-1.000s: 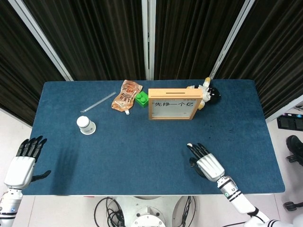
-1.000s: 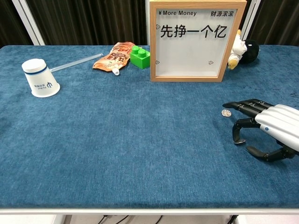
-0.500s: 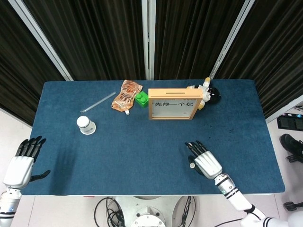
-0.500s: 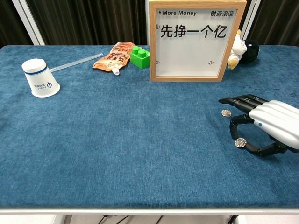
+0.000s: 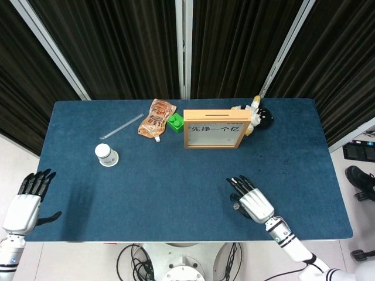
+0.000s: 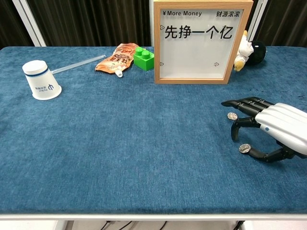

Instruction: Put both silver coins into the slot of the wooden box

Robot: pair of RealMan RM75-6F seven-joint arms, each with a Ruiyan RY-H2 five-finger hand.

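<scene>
Fingers (image 6: 240,102) of the right hand (image 6: 273,127) extend forward and apart, palm down, low over the blue table (image 6: 120,143); nothing is held between them. One silver coin (image 6: 232,115) lies flat on the cloth just under the outstretched fingertips. The second silver coin (image 6: 245,148) lies nearer the front edge, in the gap between the bent finger above it and the thumb below, resting on the thumb tip. In the head view this second coin (image 5: 236,205) shows at the left side of the hand (image 5: 253,202).

The wooden box (image 6: 202,42) stands upright at the far side of the table, well apart from both coins, its printed white face toward the chest camera; the head view shows the slot (image 5: 214,110) in its top edge.

The left hand (image 5: 26,199) hangs off the table's left front corner, fingers spread, holding nothing.
</scene>
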